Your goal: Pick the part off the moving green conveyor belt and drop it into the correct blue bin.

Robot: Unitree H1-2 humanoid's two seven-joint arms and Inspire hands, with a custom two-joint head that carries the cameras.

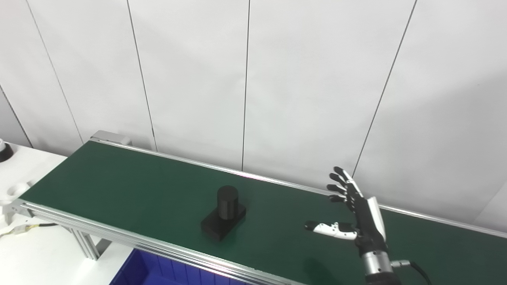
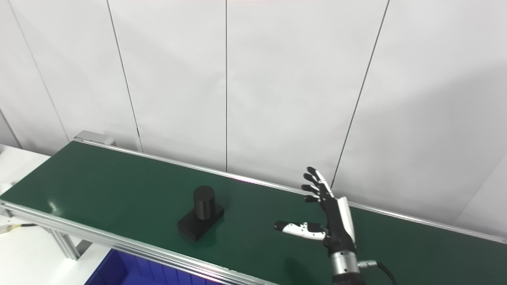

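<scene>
A black part [image 1: 224, 213], a short cylinder standing on a flat rectangular base, sits on the green conveyor belt [image 1: 130, 182] near its middle; it also shows in the right eye view [image 2: 201, 213]. My right hand [image 1: 354, 211] is open and empty, fingers spread and thumb pointing left, held above the belt to the right of the part and well apart from it. It also shows in the right eye view [image 2: 326, 213]. A blue bin [image 1: 158, 271] lies below the belt's front edge. My left hand is out of view.
The belt's aluminium frame [image 1: 119, 237] runs along the front edge. A white table [image 1: 23, 253] with a cable lies at the lower left. A white panelled wall stands behind the belt.
</scene>
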